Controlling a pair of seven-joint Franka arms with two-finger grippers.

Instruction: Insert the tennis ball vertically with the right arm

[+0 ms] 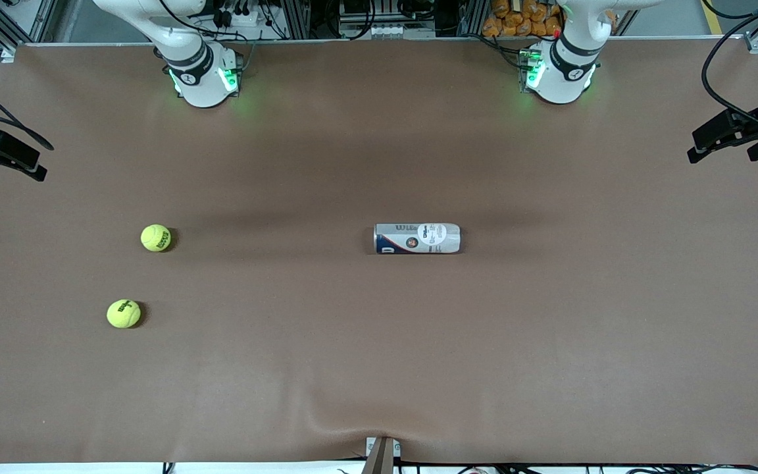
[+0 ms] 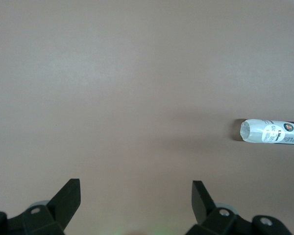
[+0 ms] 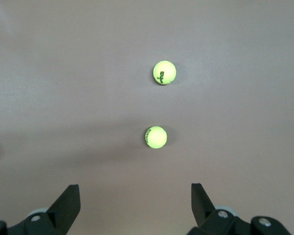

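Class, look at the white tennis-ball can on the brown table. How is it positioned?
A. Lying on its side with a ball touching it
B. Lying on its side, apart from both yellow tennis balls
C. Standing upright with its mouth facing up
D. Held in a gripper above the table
B: the white cylindrical tennis-ball can lies on its side on the brown table, well apart from both yellow tennis balls, with neither gripper on it.

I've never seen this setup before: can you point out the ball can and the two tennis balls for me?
ball can [image 1: 417, 238], front view, middle of its label as it lies on its side.
farther tennis ball [image 1: 156, 237], front view, centre of the ball.
nearer tennis ball [image 1: 124, 313], front view, centre of the ball.
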